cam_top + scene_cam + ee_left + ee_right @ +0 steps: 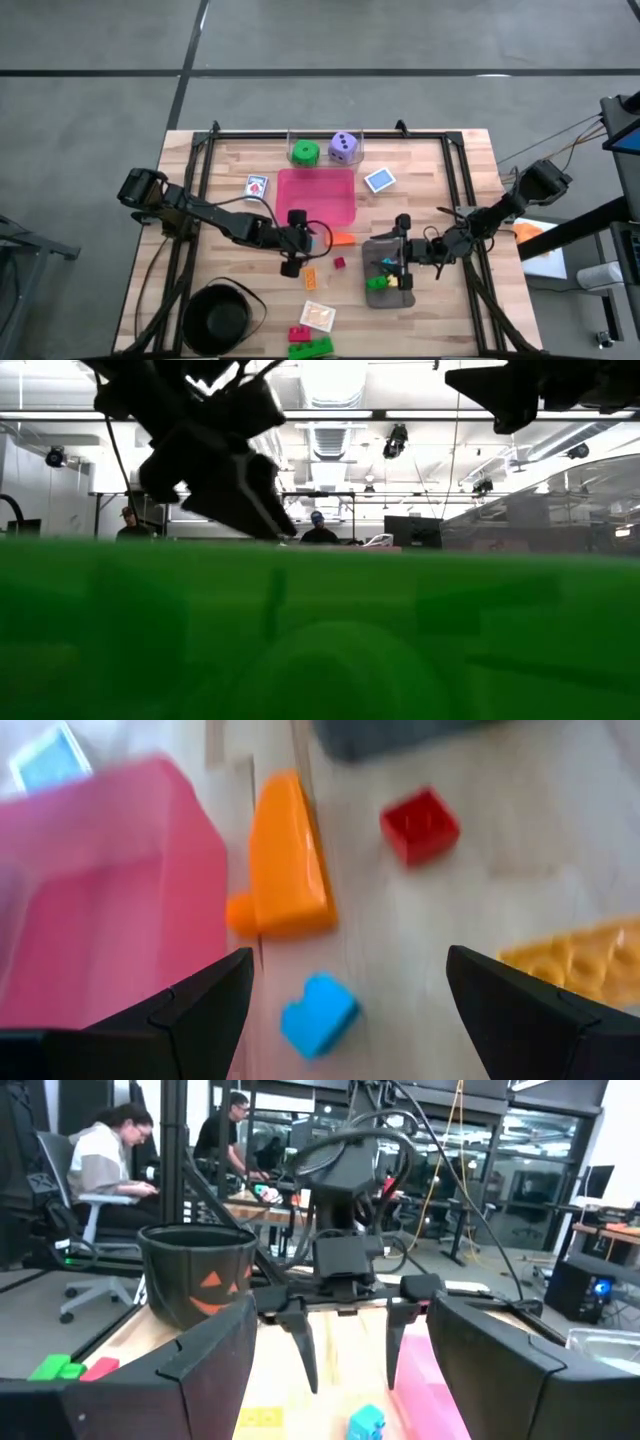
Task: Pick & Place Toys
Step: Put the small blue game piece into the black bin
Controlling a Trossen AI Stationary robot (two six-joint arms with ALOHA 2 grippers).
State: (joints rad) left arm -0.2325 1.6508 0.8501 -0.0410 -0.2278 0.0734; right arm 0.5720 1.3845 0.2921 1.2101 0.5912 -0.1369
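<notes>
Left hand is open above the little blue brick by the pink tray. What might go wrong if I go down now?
The blue brick lies off-centre between the left hand's open fingers, so closing may flick it away. The orange wedge and the pink tray wall sit close; a finger might catch either. The right hand hovers over the grey tray opposite, so reaching farther risks contact.

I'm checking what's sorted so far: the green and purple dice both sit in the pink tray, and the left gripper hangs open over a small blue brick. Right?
Not quite. In the high view the green die and purple die sit in the clear tray behind the pink tray, which looks empty. The rest holds: the left gripper hangs open over the small blue brick.
</notes>
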